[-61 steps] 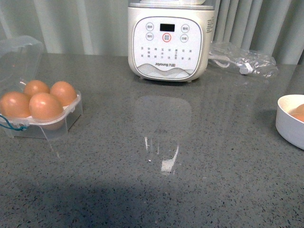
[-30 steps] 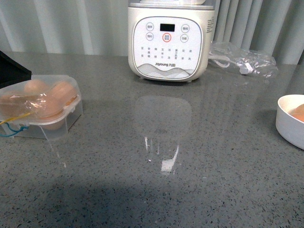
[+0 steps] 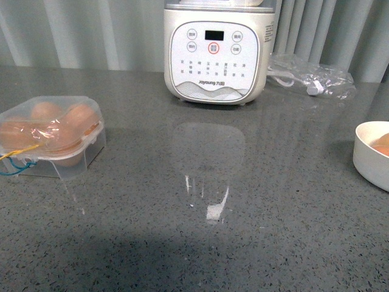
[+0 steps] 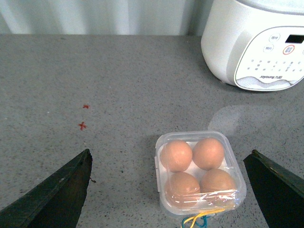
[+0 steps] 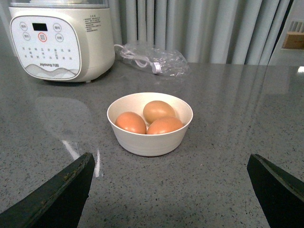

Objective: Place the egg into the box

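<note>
The clear box (image 3: 85, 152) stands at the table's left with its lid shut over several brown eggs (image 3: 76, 118). In the left wrist view the box (image 4: 190, 135) lies between and beyond my left gripper (image 4: 168, 156), which is open and empty, fingers (image 4: 61, 190) wide apart above the table. My right gripper (image 5: 169, 159) is open and empty, short of a white bowl (image 5: 149, 142) that holds three brown eggs (image 5: 158, 110). Neither gripper shows in the front view.
A white Joyoung cooker (image 3: 216, 52) stands at the back centre. A clear plastic bag with a cable (image 3: 310, 76) lies to its right. The white bowl (image 3: 371, 164) sits at the right edge. A blue-yellow band (image 3: 15, 161) hangs off the box's front.
The box lid, open earlier, is now shut over the eggs. A dark arm part seen at the left edge earlier has left the front view.
</note>
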Motion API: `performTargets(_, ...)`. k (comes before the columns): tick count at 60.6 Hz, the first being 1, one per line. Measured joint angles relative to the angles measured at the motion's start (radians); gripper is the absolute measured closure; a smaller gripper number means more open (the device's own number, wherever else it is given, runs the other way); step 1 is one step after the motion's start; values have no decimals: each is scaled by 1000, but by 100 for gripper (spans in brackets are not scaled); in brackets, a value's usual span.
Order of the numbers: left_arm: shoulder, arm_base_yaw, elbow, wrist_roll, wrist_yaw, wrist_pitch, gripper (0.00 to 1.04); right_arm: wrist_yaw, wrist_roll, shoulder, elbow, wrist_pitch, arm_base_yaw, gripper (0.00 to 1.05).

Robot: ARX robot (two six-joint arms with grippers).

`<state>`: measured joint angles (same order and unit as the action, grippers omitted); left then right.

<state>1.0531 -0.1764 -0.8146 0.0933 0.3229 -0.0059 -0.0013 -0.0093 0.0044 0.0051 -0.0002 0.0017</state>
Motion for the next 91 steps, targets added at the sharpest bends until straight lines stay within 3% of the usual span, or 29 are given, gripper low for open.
performTargets(21, -192, -129, 95, 40, 60, -117, 7, 0, 0, 0, 0, 0, 0, 7)
performTargets(31, -311, -71, 329, -60, -87, 262, 37, 0, 0, 0, 0, 0, 0, 7)
performTargets(39, -383, -19, 447, -79, -134, 311, 60, 0, 0, 0, 0, 0, 0, 7)
performTargets(49, -482, 46, 581, -90, -200, 336, 101, 0, 0, 0, 0, 0, 0, 7)
performTargets(65, -587, 166, 677, -95, -320, 332, 101, 0, 0, 0, 0, 0, 0, 7)
performTargets(91, -721, 176, 752, -95, -323, 274, 101, 0, 0, 0, 0, 0, 0, 7)
